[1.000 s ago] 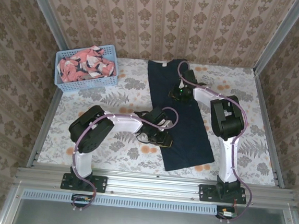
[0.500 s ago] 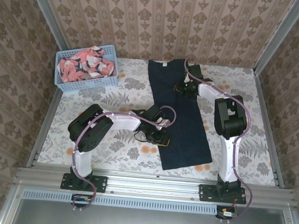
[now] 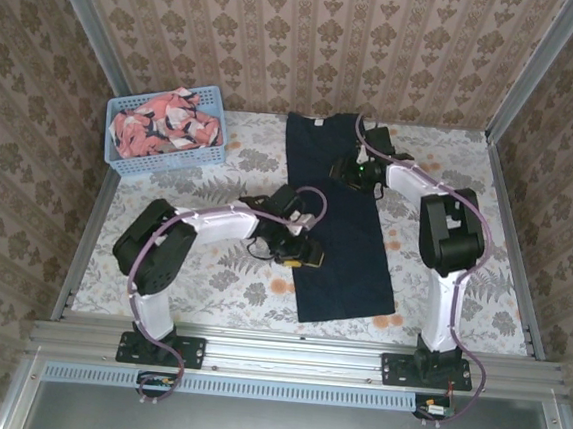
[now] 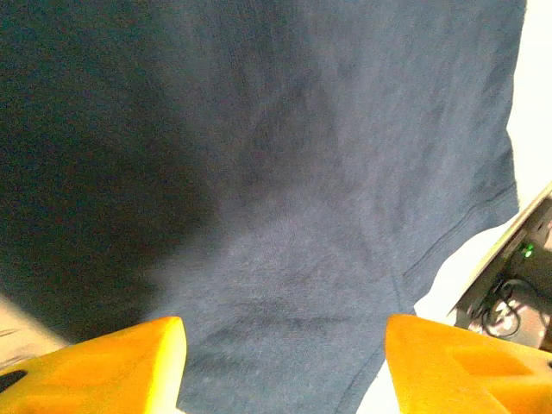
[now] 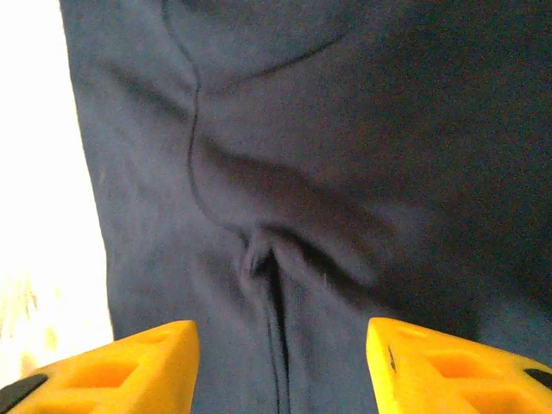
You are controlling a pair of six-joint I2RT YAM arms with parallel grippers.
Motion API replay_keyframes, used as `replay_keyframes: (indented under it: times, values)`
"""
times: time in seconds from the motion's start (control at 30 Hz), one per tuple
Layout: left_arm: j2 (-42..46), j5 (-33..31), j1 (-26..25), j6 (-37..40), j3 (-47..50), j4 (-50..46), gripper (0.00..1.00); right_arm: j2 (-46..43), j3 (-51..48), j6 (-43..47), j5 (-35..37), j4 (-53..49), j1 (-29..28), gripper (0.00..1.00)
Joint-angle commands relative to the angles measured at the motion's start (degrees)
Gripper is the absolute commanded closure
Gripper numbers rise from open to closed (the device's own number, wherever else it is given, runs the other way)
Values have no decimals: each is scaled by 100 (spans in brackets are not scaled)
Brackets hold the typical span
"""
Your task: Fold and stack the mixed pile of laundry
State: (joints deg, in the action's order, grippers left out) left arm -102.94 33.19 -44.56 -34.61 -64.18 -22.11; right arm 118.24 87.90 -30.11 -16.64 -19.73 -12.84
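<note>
The plain dark navy soft garment [image 3: 352,265] lies flat on the floral-patterned table [image 3: 230,169] as one long strip. Its long axis runs from the upper centre of the overhead view down to the lower centre, leaning slightly right. The second piece of the pile, a coral-pink garment with navy and white leaf print [image 3: 163,128], sits bunched in the light blue perforated plastic basket [image 3: 165,167] at the upper left, well apart from both arms.

The left gripper [image 4: 285,354] hangs over the strip's left long edge, in its lower half. Its yellow fingers [image 4: 112,362] stand wide apart, with smooth cloth beneath them and nothing pinched. The right gripper [image 5: 283,354] is over the upper part of the strip, towards its right side. Its jaws are likewise spread, above a small raised crease (a seam line curves away towards the top of that wrist view).

The cloth is directly under both tools, so the next grasp looks like a short drop rather than a reach. The left arm is nearer the bottom hem and the right arm nearer the top end. A fold across the long axis would probably fall to whichever arm takes its own end.
</note>
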Motion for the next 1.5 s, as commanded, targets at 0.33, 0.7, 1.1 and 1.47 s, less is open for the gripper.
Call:
replay_keyframes:
  times: [0.33, 0.7, 1.1, 1.47]
  values:
    - [-825, -678, 367, -347, -1090, 1310, 41, -1578, -2461, 298, 869, -448, 80, 58]
    - [-1314, -785, 301, -58, -730, 916, 42, -2633, -4341, -698, 823, -241, -684, 58]
    - [179, -818, 359, 611, -331, -397, 0, -4718, -4631, -887, 1388, -1646, -1089, 29]
    - [2356, -947, 298, 34, 2065, -603, 2, -6818, -6282, -2741, 753, -1886, -2335, 38]
